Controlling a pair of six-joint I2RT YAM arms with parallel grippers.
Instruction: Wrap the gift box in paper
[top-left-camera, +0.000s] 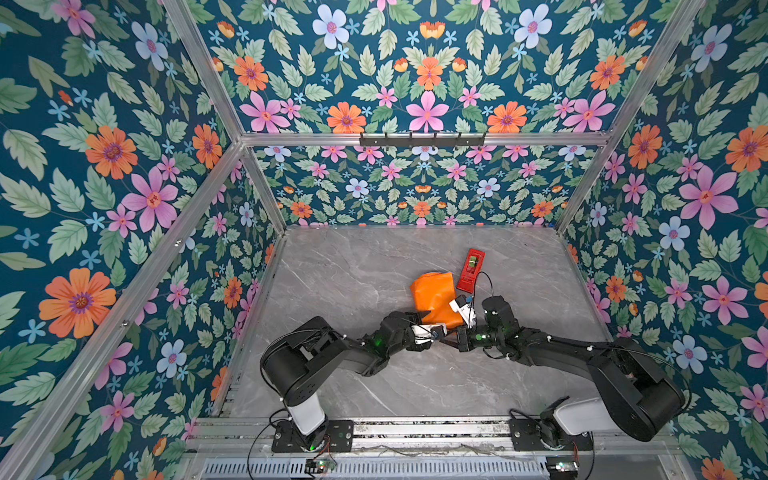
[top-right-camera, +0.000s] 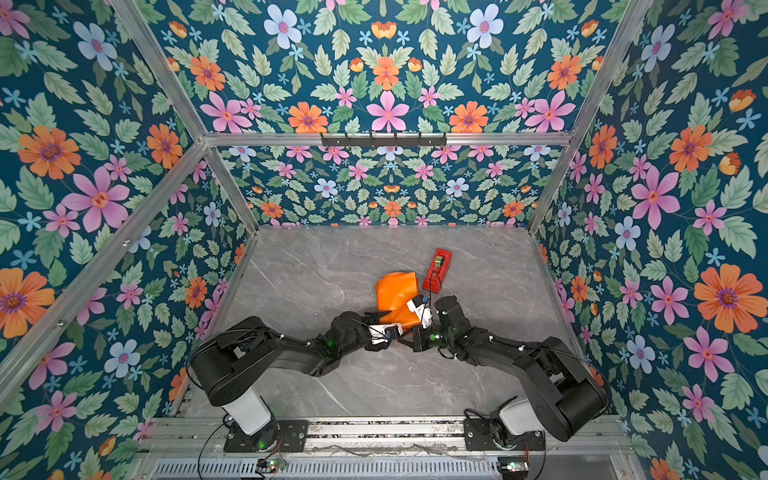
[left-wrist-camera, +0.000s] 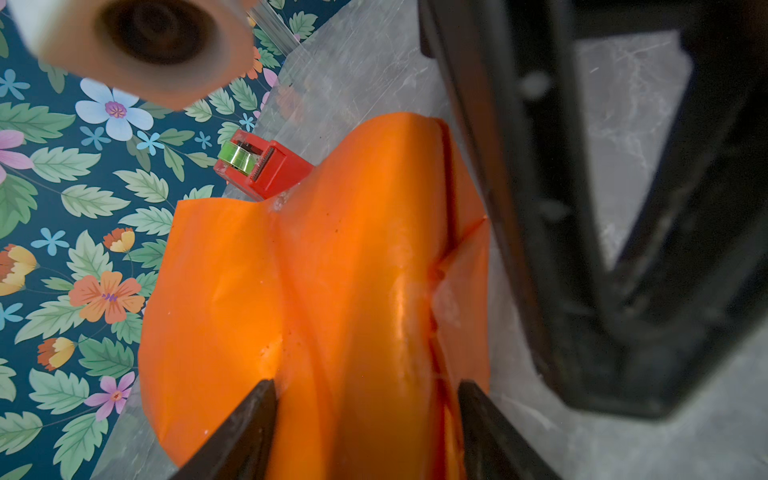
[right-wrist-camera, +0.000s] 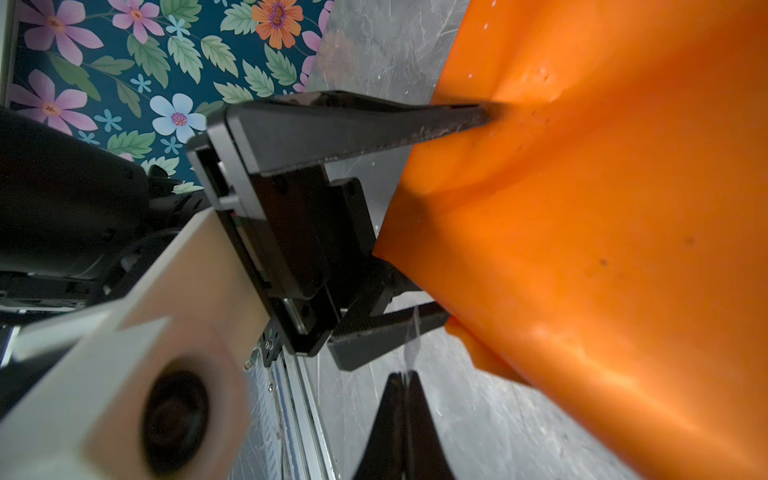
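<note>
The orange paper (top-left-camera: 434, 297) (top-right-camera: 397, 297) lies bunched into a lumpy bundle in the middle of the table. The gift box is hidden, with no blue showing. My left gripper (top-left-camera: 434, 328) (left-wrist-camera: 365, 386) straddles the bundle's near end, one finger on each side, and one finger dents the paper (right-wrist-camera: 602, 208). Just right of it, my right gripper (top-left-camera: 455, 338) (right-wrist-camera: 403, 374) sits low beside the bundle. It is shut on a thin strip of clear tape (right-wrist-camera: 411, 345) that sticks out past its tips.
A red tape dispenser (top-left-camera: 471, 270) (top-right-camera: 437, 269) (left-wrist-camera: 266, 166) with a green roll lies just beyond the bundle to the right. The grey marble table (top-left-camera: 353, 282) is walled in by floral panels. The two arms meet nose to nose near the front.
</note>
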